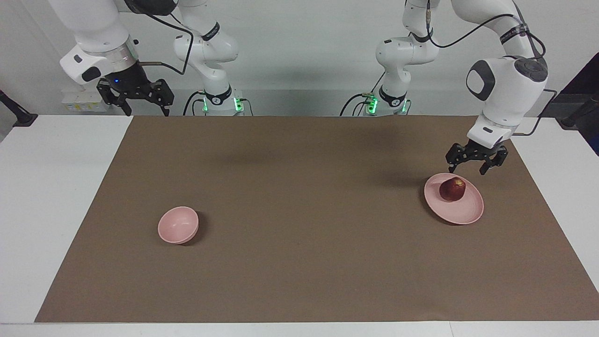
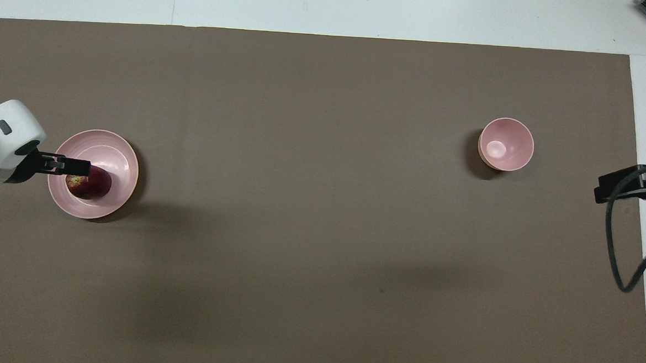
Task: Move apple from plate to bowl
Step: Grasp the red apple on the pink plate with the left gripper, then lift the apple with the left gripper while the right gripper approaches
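Observation:
The dark red apple (image 1: 452, 189) lies on the pale pink plate (image 1: 461, 210) at the left arm's end of the table. It also shows on the plate (image 2: 119, 160) in the overhead view (image 2: 93, 185). My left gripper (image 1: 467, 171) is open and empty just above the apple and the plate's rim nearer to the robots, not touching the apple; it shows over the plate from above (image 2: 80, 165). The small deep pink bowl (image 1: 178, 224) (image 2: 506, 144) stands empty toward the right arm's end. My right gripper (image 1: 147, 112) is open and empty, and the right arm waits raised over its end of the table.
A brown mat (image 1: 299, 262) covers most of the white table (image 1: 56, 196). Only the plate and the bowl stand on it. A black cable (image 2: 618, 247) hangs by the right gripper (image 2: 604, 191).

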`<state>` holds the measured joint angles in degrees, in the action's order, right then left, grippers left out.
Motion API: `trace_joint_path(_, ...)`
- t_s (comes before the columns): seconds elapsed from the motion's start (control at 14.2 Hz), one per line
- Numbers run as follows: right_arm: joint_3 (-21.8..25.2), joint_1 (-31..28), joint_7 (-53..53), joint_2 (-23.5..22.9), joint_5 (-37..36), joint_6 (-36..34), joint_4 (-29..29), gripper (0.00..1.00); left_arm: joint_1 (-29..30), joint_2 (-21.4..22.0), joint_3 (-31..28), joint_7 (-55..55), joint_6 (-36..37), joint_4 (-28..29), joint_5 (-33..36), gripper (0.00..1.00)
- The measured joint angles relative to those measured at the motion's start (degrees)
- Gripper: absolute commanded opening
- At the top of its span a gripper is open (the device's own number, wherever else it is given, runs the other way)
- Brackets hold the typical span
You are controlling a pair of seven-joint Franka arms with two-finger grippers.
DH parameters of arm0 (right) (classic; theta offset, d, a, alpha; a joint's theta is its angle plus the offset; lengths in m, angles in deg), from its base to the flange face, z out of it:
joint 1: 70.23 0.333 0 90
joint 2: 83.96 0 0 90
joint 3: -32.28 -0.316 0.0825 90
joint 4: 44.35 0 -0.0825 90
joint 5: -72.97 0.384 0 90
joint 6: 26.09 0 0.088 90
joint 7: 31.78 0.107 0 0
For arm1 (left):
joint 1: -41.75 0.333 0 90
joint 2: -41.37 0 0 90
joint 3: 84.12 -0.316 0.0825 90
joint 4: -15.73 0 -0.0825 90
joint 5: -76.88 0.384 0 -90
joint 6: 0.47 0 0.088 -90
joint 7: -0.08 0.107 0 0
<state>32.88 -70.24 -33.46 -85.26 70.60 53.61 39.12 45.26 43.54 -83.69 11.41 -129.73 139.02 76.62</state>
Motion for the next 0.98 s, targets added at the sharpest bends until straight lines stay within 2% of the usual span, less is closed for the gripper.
trace_joint_path(0.14, 0.0, 0.03, 0.56, 0.0, 0.65, -0.08, 0.0, 1.0, 0.82, -1.41, -0.13, 0.0, -6.36, 3.84, 0.0, 1.0)
trace_joint_path(0.28, 0.01, 0.04, 4.04, -0.06, 1.56, -0.13, 0.11, 1.0, 1.03, -3.39, -0.19, 0.0, -9.48, 5.07, -0.01, 1.0)
trace_joint_path(0.7, 0.04, -0.02, 25.24, -1.7, 12.41, -0.67, 2.22, 1.0, 1.64, -8.21, -0.18, 0.0, -13.65, 5.17, -0.04, 1.0)
trace_joint_path(0.98, 0.1, -0.2, 38.73, -4.0, 21.29, -0.35, 3.74, 1.0, 1.65, -9.09, -0.16, -0.03, -13.9, 6.43, -0.1, 1.0)
